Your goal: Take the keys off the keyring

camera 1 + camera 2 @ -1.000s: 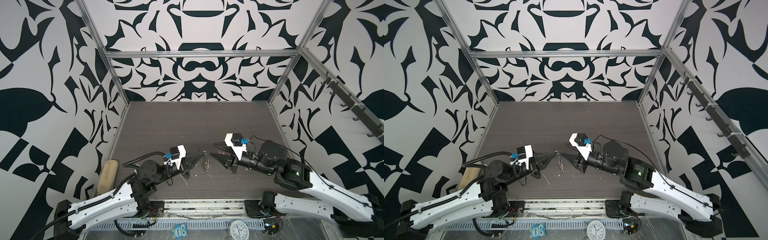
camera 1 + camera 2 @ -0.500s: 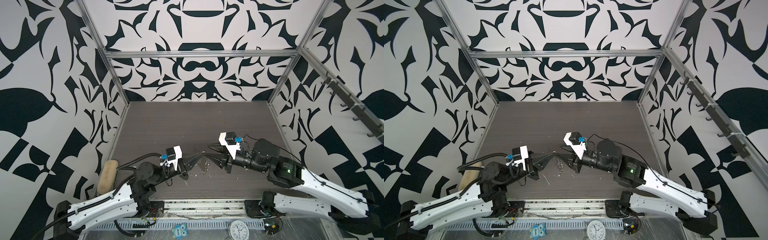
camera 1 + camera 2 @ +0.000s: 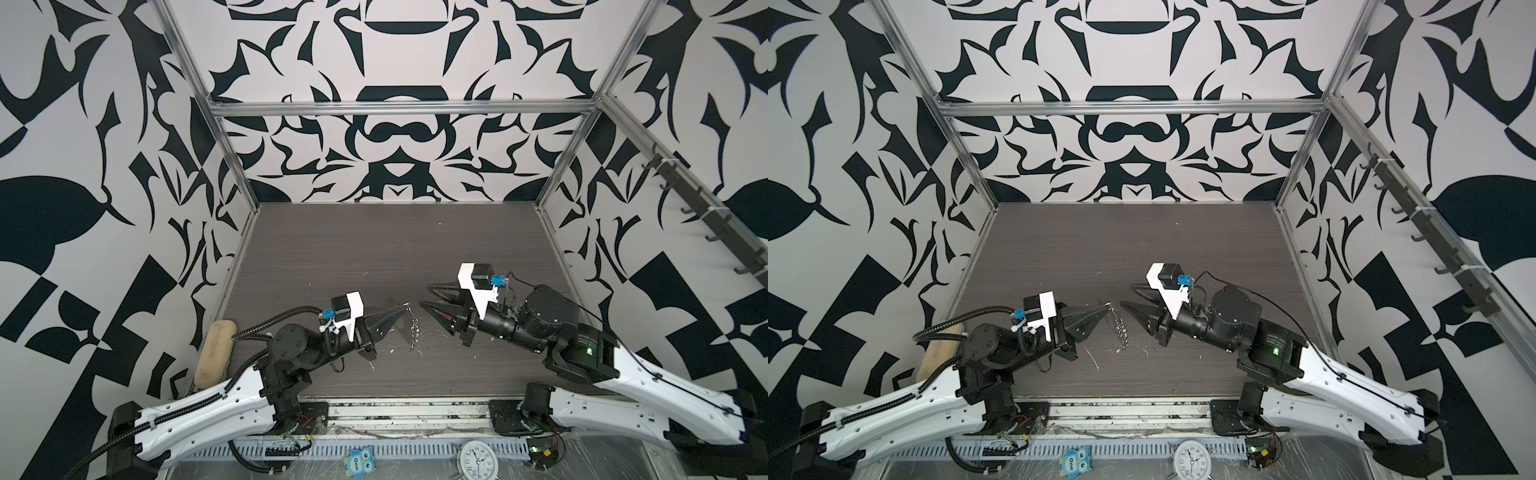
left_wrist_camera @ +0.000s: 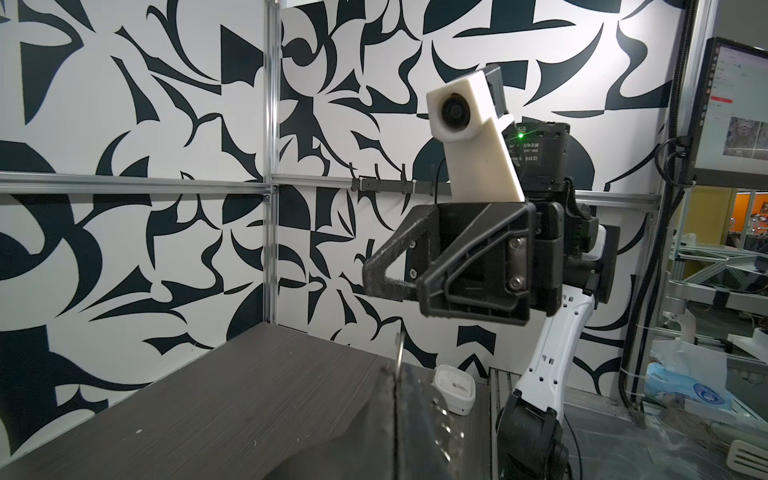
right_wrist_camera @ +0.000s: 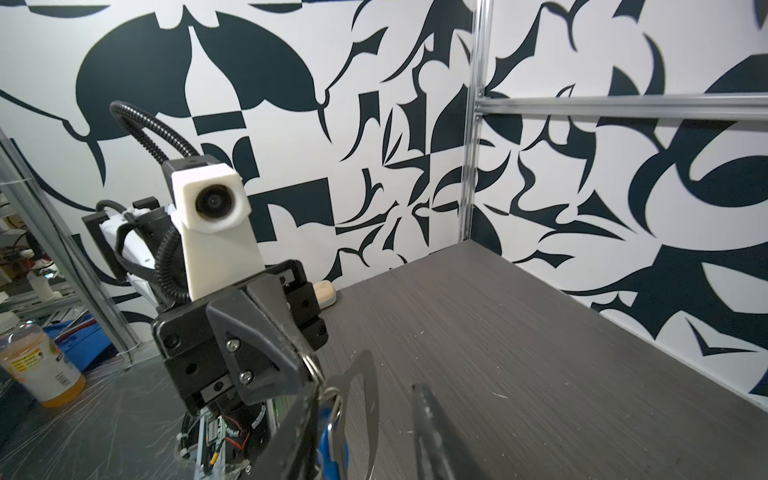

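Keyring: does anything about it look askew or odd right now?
The keyring is not lying flat. It hangs above the table, pinched by the shut left gripper, with its small rings dangling loose. No damage shows.

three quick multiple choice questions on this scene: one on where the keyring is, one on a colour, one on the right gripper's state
1. Where is the keyring?
A. flat on the table by the back wall
B. pinched at the tip of the left gripper
C. hung on a wall hook

2. What colour is the key tag in the right wrist view?
A. green
B. blue
C. yellow

3. How does the right gripper stand?
A. open, holding nothing
B. shut on the keyring
C. shut on the key tag

Answers:
1 B: the left gripper's closed tips hold it, and its small rings dangle below.
2 B: blue plastic shows beside the silver plate.
3 A: in both top views its fingers are spread and sit apart from the keyring.
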Action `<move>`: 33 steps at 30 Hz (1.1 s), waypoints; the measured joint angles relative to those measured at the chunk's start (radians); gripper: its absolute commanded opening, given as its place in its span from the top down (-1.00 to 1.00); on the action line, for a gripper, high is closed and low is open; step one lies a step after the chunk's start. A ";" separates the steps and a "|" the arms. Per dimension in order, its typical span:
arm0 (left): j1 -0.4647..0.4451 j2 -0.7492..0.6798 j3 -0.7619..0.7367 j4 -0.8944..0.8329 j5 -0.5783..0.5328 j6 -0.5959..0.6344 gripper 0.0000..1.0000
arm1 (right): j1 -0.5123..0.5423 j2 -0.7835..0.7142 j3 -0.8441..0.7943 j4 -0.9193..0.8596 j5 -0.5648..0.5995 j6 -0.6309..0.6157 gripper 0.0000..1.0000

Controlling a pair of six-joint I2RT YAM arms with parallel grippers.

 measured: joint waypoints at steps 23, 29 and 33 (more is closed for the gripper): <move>0.000 0.001 0.000 -0.007 0.018 -0.003 1.00 | -0.001 0.066 0.032 -0.019 -0.140 0.019 0.82; 0.000 -0.002 0.000 0.001 0.018 -0.022 1.00 | -0.002 0.066 0.042 -0.037 -0.139 0.001 1.00; 0.000 -0.005 0.000 -0.006 0.018 -0.026 0.78 | -0.002 0.076 0.076 -0.095 -0.138 -0.009 1.00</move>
